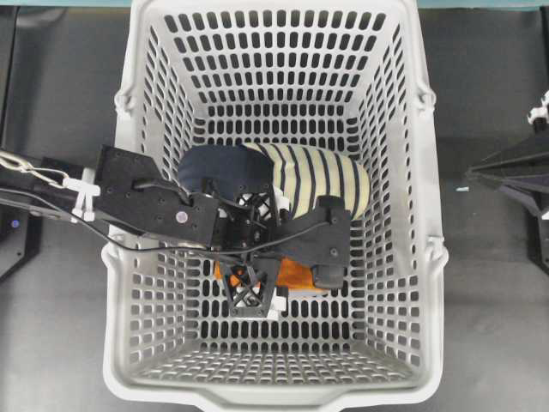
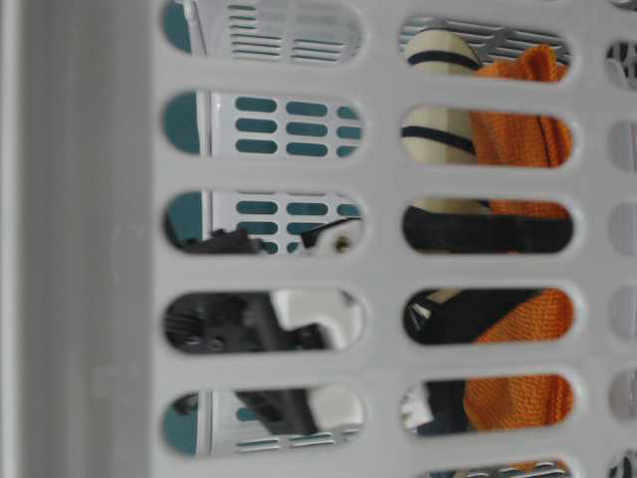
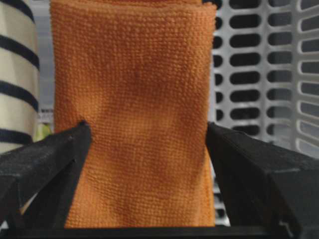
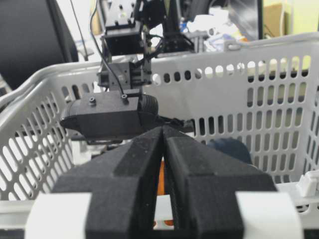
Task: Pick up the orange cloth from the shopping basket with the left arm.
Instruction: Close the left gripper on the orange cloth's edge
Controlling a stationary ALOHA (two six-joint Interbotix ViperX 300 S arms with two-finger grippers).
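Note:
The orange cloth (image 3: 134, 99) fills the left wrist view between my left gripper's (image 3: 147, 132) two black fingers, which press into its side edges. From overhead the left gripper (image 1: 287, 287) is low inside the shopping basket (image 1: 433, 257), and only small bits of the cloth (image 1: 296, 275) show beneath it. In the table-level view the cloth (image 2: 518, 139) shows through the basket slots. My right gripper (image 1: 470, 177) is shut and empty outside the basket's right side; its tips (image 4: 163, 129) point at the basket wall.
A navy-and-cream striped slipper (image 1: 317, 176) lies in the basket just behind the cloth and touches the left arm's wrist; it also shows in the left wrist view (image 3: 17, 74). The slotted basket walls (image 3: 259, 74) stand close around the gripper.

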